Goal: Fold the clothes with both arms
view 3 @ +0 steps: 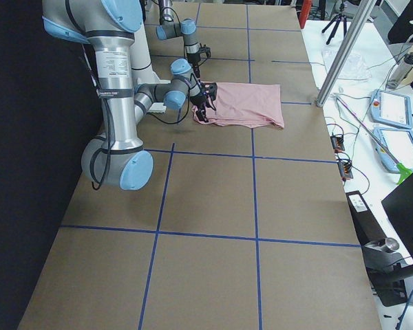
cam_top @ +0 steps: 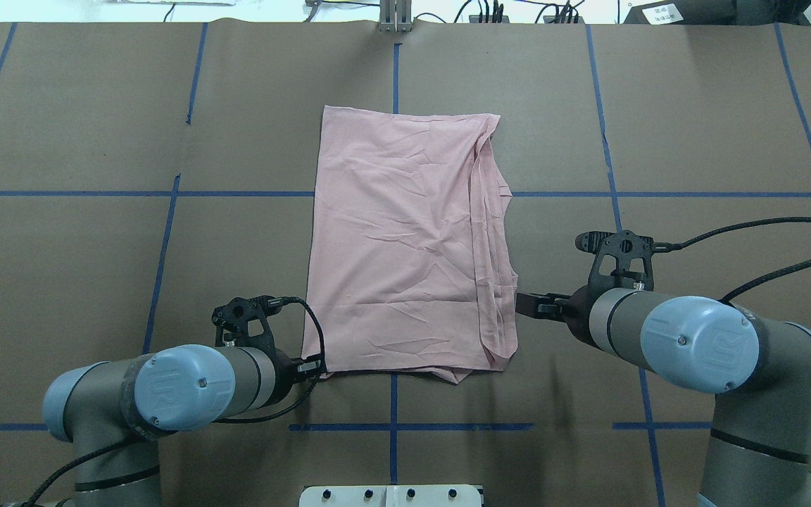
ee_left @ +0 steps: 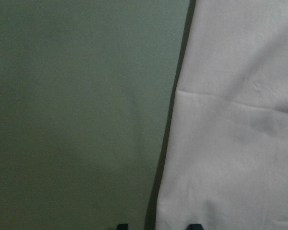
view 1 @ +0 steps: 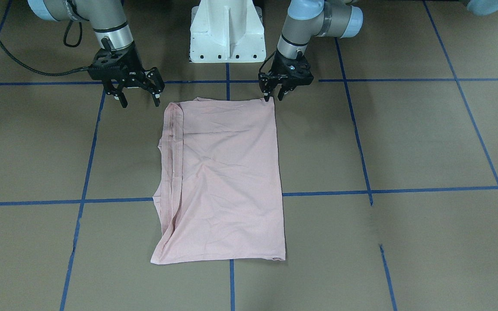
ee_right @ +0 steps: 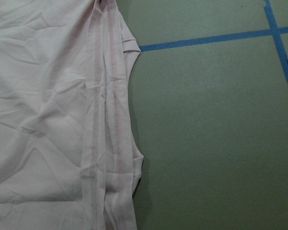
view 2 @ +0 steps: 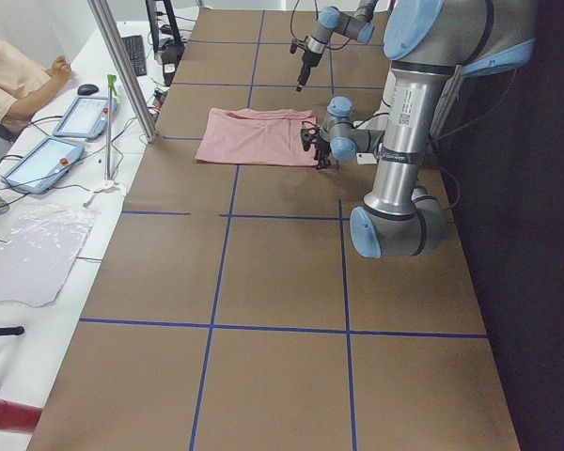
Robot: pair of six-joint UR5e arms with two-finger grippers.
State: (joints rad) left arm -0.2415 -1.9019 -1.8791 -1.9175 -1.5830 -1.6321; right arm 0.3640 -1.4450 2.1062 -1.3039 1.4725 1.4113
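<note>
Found the black left fingers [view 1: 268, 94] parted either side of the near left corner of the pale pink cotton T-shirt [view 1: 227, 172], and the black right fingers [view 1: 122, 100] spread wide, empty, just beside its near right edge. Lay flat on the brown counter [view 1: 404, 142], long axis stretching near to far.

Seen from overhead, the left arm [cam_top: 187, 384] reached in from 8 o'clock and the right arm [cam_top: 694, 341] from 4 o'clock, both bent low with wrists turned downward. The left end effector [view 1: 275, 94] had its fingers narrowly parted. The right end effector [view 1: 140, 100] was spread wide.
</note>
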